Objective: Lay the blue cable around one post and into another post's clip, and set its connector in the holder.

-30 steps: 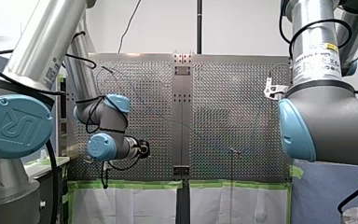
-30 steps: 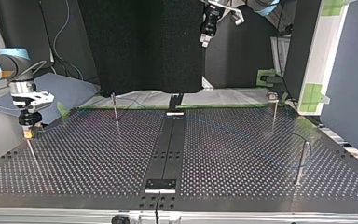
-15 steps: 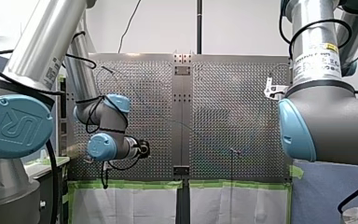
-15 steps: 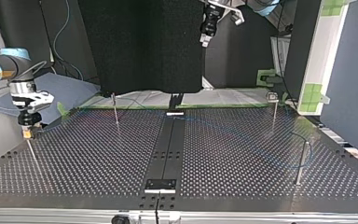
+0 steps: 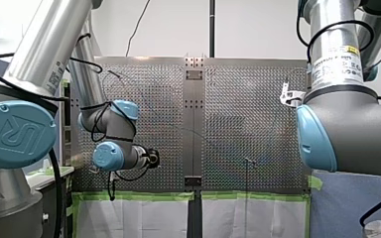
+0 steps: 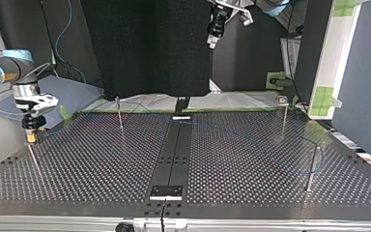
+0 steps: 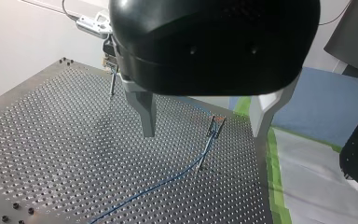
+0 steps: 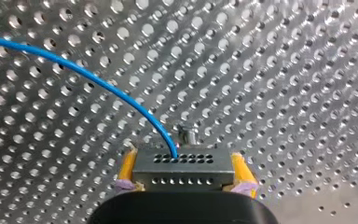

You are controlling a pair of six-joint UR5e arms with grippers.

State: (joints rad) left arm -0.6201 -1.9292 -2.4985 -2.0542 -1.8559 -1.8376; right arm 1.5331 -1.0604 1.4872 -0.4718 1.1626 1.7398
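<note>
RIGHT GRIP HOLDS: My right gripper (image 8: 183, 171) clamps its yellow pads (image 8: 127, 167) on either side of the connector (image 8: 182, 164), a dark rectangular metal block dotted with rows of small holes. The glossy blue cable (image 8: 98, 79) leaves the block's holed face and arcs away over the perforated table (image 8: 284, 70) of dull steel. Only the top view places this at the frame's far left, the gripper poised just above a thin metal post (image 6: 34, 159). My left gripper (image 7: 202, 133), seen closely only in its own wrist view, hangs high, its tapered metal fingers (image 7: 145, 109) spread wide and empty. Beneath them the cable passes a clip-topped post (image 7: 209, 142). The front view shows neither grip.
</note>
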